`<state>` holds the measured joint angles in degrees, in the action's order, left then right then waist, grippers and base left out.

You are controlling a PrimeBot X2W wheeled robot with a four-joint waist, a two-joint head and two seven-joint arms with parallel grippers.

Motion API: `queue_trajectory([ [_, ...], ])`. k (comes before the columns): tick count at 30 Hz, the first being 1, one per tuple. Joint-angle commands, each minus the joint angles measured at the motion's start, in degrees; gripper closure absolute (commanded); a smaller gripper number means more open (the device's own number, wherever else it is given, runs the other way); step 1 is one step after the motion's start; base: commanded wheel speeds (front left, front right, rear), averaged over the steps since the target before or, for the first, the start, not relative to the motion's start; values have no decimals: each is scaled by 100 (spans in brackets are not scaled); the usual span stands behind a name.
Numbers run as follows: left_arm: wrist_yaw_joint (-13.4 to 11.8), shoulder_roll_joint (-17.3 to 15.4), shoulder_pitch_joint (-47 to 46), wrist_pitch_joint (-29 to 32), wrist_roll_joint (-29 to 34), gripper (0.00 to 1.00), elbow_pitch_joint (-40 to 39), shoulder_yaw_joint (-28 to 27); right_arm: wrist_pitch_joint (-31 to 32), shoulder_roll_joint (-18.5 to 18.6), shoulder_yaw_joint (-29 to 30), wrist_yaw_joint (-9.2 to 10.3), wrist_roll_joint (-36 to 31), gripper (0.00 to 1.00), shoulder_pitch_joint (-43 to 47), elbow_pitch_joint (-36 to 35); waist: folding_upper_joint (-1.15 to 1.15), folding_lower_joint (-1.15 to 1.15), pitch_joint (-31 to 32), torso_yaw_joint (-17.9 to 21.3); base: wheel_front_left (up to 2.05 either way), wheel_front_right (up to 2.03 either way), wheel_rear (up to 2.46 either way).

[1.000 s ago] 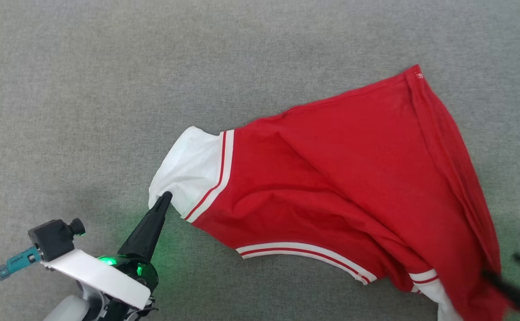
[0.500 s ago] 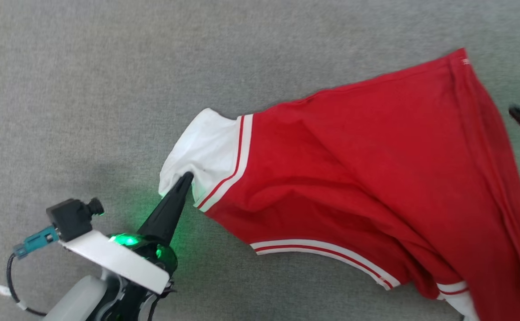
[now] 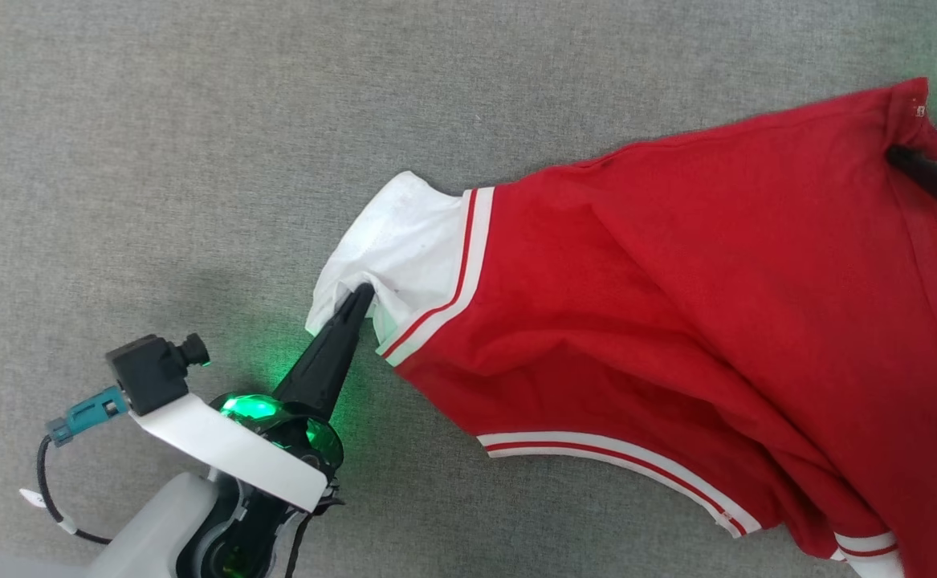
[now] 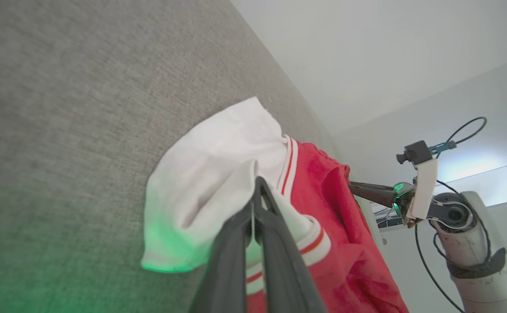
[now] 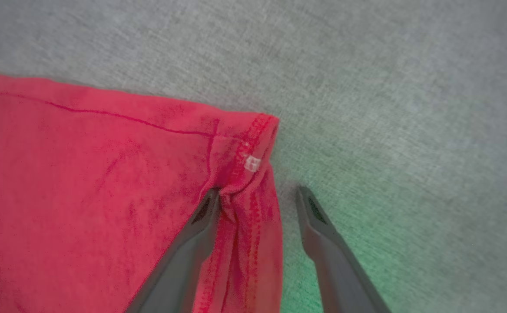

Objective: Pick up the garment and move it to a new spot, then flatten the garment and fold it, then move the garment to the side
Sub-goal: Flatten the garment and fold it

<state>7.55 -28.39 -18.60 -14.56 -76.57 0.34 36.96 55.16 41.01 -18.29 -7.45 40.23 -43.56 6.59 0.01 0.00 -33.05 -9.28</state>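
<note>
The red jersey shirt (image 3: 677, 305) lies rumpled on the grey woven bench (image 3: 195, 120), drawn out between the two sets of jaws. The left jaws are pressed together on the open edge of its white sleeve (image 3: 404, 241). In the left wrist view the two dark fingers (image 4: 279, 261) meet at their tips with a fold of white cloth pinched there, and the red-striped seam band (image 4: 288, 161) lies just beyond them. The right jaws stand wide at the shirt's far red corner. One finger (image 5: 179, 256) rests on the red cloth and the other (image 5: 336, 261) is over bare bench just beside the edge. The stitched edge strip (image 5: 253, 243) lies loose between them. A small white tag (image 5: 251, 163) sits just past their tips. The striped neckline band (image 3: 548, 447) curves away to the right of the left jaws. A green glow (image 3: 275, 369) tints the bench beneath the left jaws.
</note>
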Motion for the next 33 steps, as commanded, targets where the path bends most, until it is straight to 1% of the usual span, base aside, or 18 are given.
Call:
queue_trajectory([
  [1,-20,41,-7,17,-31,100,202,82,169,-169,-359,-6,107,100,318,281,-1,0,24,3,0,0,0],
  [3,-19,42,-19,14,-49,100,272,164,107,-112,-456,-5,186,100,301,371,-1,0,102,14,0,0,0],
  [6,-19,13,-43,9,-115,100,359,228,-225,-83,-427,-2,242,100,214,496,-1,0,271,46,0,0,0],
  [9,-18,-81,-116,-1,-172,100,382,252,-589,-135,-353,-2,304,100,123,613,-1,0,467,100,0,0,0],
  [12,-18,-221,-343,25,-148,100,430,279,-1068,-231,-165,-2,364,100,-57,748,-1,0,670,152,0,0,0],
  [17,-15,-298,-993,196,-359,100,514,186,-1952,-438,355,-2,274,100,-508,1194,-1,0,861,264,0,0,0],
  [21,-15,-337,-1862,386,-414,100,654,50,-2617,-663,842,-2,111,100,-1091,1640,-1,0,824,378,0,0,0],
  [24,-15,-242,-2699,490,-515,100,889,-180,-2979,-824,1174,-3,47,100,-1611,1967,-1,0,726,453,0,0,0],
  [28,-15,-63,-4055,595,-603,100,1495,-498,-3470,-1025,1570,-2,-277,100,-2459,2462,-1,0,566,553,0,0,0],
  [31,-15,184,-5169,600,-776,100,2063,-788,-3945,-1263,1969,-2,-495,100,-3141,2868,-1,0,464,629,0,0,0],
  [33,-15,288,-5871,596,-725,100,2451,-900,-4213,-1388,2189,0,-657,100,-3616,3133,-1,0,394,681,0,0,0],
])
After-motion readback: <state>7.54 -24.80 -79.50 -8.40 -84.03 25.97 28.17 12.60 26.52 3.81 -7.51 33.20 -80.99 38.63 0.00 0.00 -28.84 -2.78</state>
